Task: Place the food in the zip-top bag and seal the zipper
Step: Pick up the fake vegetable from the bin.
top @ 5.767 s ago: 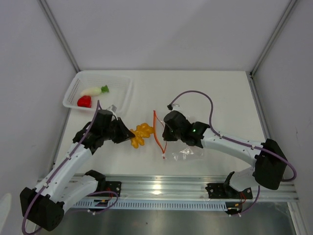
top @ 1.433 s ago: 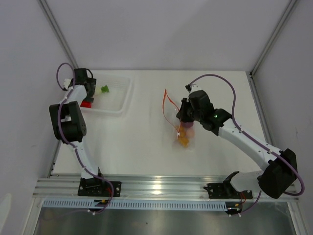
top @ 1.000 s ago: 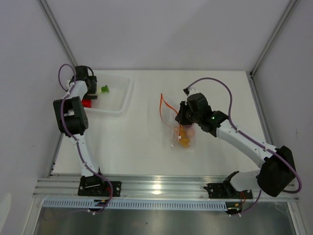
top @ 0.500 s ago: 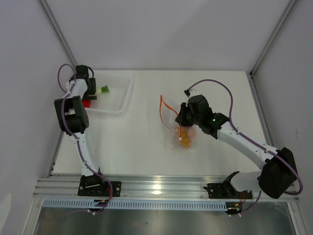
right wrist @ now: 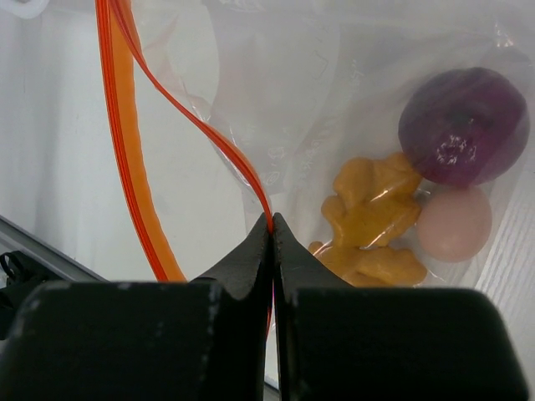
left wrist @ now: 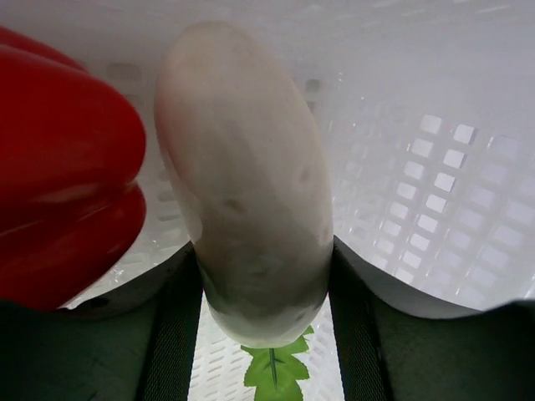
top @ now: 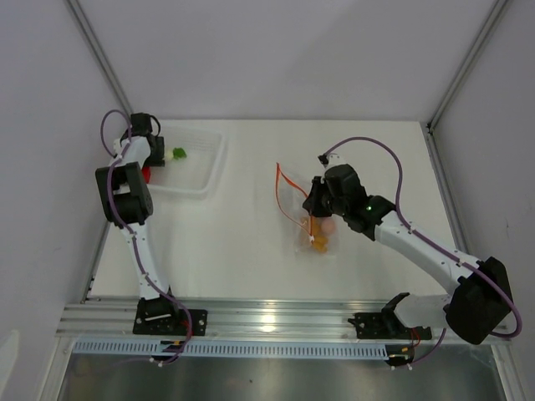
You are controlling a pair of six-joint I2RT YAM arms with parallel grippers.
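Observation:
My left gripper point(top: 159, 154) is down in the white basket point(top: 205, 167), shut on the white food with green leaves point(top: 173, 154). In the left wrist view the white food point(left wrist: 247, 209) sits between both fingers, with the red food point(left wrist: 58, 167) beside it. My right gripper point(top: 311, 205) is shut on the zipper point(right wrist: 134, 150) of the clear zip-top bag point(top: 316, 230). The mouth hangs open. The orange-yellow food point(right wrist: 372, 213), the purple food point(right wrist: 462, 125) and a pale pink ball point(right wrist: 454, 221) lie inside the bag.
The basket stands at the table's far left corner, its slotted wall point(left wrist: 435, 167) close around my left fingers. The left arm reaches along the left wall. An aluminium rail point(top: 276, 322) runs along the near edge.
The left arm left the bag, where it held the orange-yellow food, and went to the basket. That food now lies in the bag. Over the last second the right gripper shifted slightly right.

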